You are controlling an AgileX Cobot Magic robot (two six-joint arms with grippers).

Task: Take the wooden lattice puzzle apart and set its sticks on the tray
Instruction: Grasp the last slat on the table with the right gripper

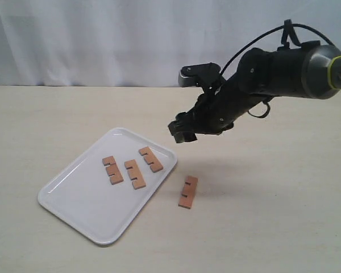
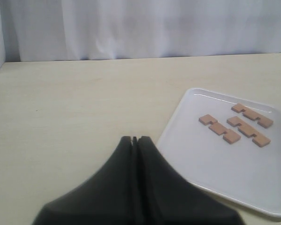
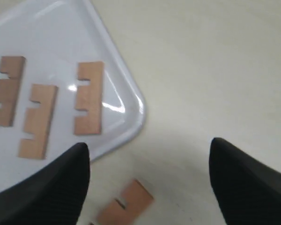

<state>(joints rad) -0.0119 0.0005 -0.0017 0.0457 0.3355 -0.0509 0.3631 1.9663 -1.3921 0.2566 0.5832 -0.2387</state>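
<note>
The wooden lattice puzzle is seen fully taken apart. Three sticks are laid flat in the part of the tray nearer the worktop's far edge, while a fourth stick is left on the worktop, just beside the tray's right-hand rim. The right end effector is held in the air over that rim, jaws spread wide, nothing gripped. The left end effector is closed and empty. The last transfer is judged to be in hand: a descent onto the stray stick and a pinch across its width are called for.
</note>
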